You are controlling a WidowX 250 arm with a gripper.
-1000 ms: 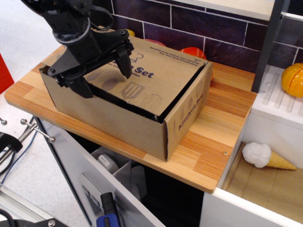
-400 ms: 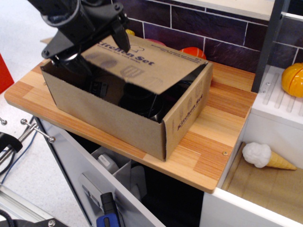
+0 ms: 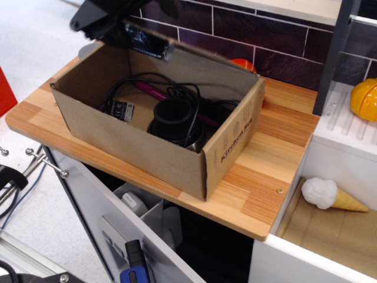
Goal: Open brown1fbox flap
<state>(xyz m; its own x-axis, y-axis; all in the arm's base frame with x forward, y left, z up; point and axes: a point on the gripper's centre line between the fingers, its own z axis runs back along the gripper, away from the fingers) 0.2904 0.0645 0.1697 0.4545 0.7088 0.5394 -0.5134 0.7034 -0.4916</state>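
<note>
The brown1fbox stands on the wooden counter with "Kitchen Set" lettering on its right end. Its top is open, showing black cables, a black cylinder and a pink rod inside. The flap slants partway up from the box's back edge, seen almost edge-on. My gripper is at the flap's upper left edge, blurred and partly cut off by the top of the frame. Its fingers look spread, against the flap rather than clamped on it.
A purple tiled wall runs behind the box, with an orange toy peeking over the flap. A dark post, an orange fruit and a toy ice cream cone are at the right. An open cabinet lies below the counter.
The flap has swung up from lying flat over the box to a partway-open slant. My gripper has risen up and back with it, and the box's contents now show.
</note>
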